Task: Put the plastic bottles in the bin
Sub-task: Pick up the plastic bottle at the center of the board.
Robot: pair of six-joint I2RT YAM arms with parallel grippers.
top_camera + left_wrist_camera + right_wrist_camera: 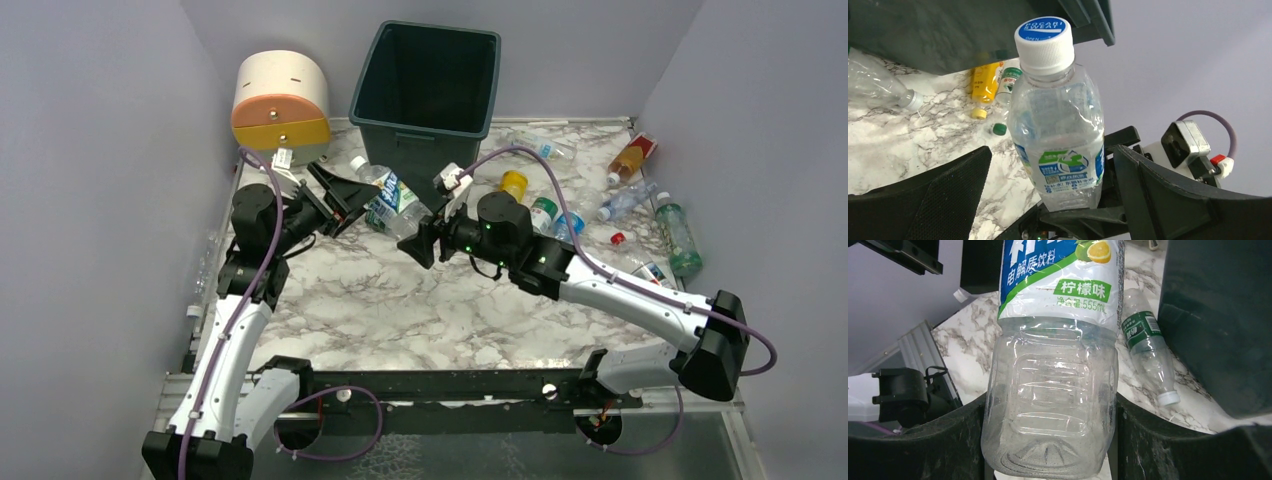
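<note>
Right pincer [422, 233]: closed on the base of a clear bottle [393, 203] with a blue, white and green label. The right wrist view confirms both fingers [948, 440] are pressed against the bottle's lower body.

The held bottle is raised off the marble-patterned worktop [400, 310], just in front of the bin's near-left corner. Its white, blue-topped cap [1044, 42] points towards the left arm.

Left pincer [352, 197]: open wide, with one finger on each side of the upper part of the same bottle. In the left wrist view the left-hand finger stands apart from the bottle. The other is just beside it, and contact cannot be confirmed.

The dark green bin [420, 125] stands upright at the far edge of the worktop, its mouth open.

Other bottles, all lying on the worktop:
- A clear one with a green label [1147, 352], beside the bin wall.
- A yellow one [513, 183] and a green-labelled one [543, 212], right of the bin.
- An orange one with a red label [632, 158], a clear one [625, 200] and a green one [678, 235], near the right wall.
- A clear one [545, 147], by the far edge.

A cream, orange and yellow drawer unit [280, 100] stands left of the bin.
</note>
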